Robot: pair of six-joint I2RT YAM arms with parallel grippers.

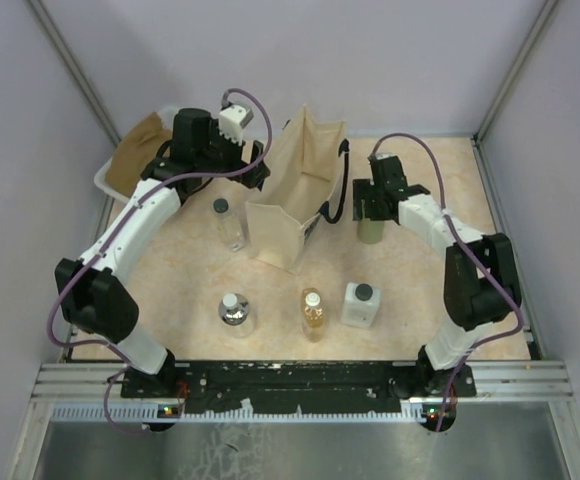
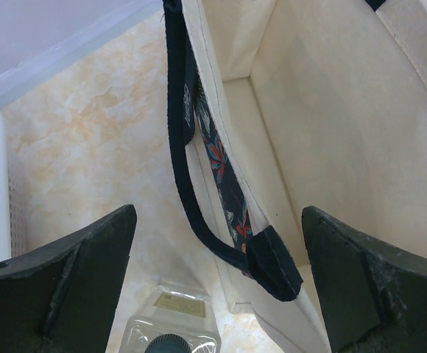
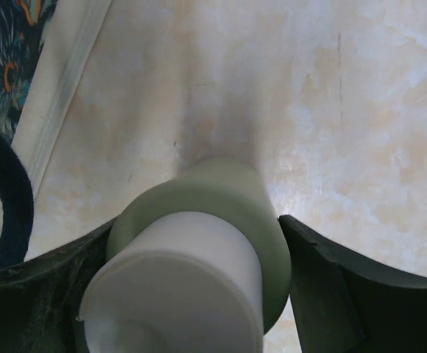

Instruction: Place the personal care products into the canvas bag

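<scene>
Upright just right of the canvas bag (image 1: 295,200), the olive-green bottle (image 1: 370,231) stands clasped at its sides by the right gripper (image 3: 199,224), the nearer arm, while the left gripper (image 2: 219,213) hangs wide open over the bag's left rim.

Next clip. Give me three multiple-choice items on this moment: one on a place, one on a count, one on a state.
1. The green bottle stands:
A. right of the bag, between the right claw's fingers
B. inside it
C. by the arm bases

2. Bottles on the table, outside the bag:
A. three
B. four
C. five

3. The left claw is:
A. shut on a bottle
B. open, holding nothing
C. out of view

Key:
1 A: the right wrist view shows it between the fingers.
2 C: the top view shows five.
3 B: its fingers stand wide apart at the bag's rim.
</scene>
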